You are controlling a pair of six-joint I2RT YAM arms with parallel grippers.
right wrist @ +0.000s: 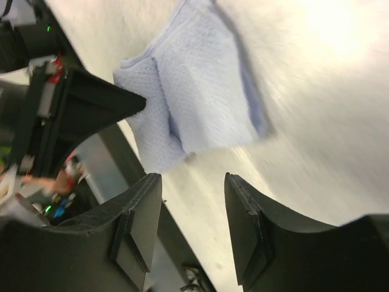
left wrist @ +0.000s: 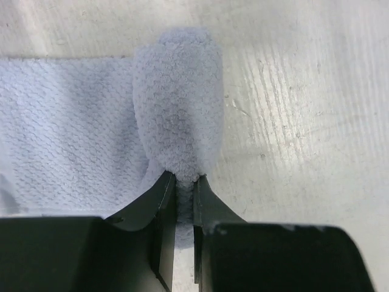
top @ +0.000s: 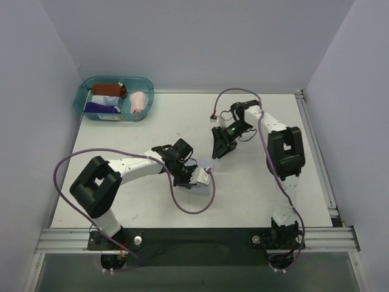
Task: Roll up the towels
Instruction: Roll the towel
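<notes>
Blue towel pinched in left end effector, right end effector released, tub apart.

Looking like a robotics lab cell. Showing a white table boxed by plain lilac walls, with cabled robot arms on an aluminium rail.

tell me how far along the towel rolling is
Done: several rolled towels sit in the teal tub. In hand: the left fingers pinch the rolled end of the light blue towel, with a flat stretch not yet rolled. The right fingers are open, holding nothing. Left: finish this roll.
</notes>
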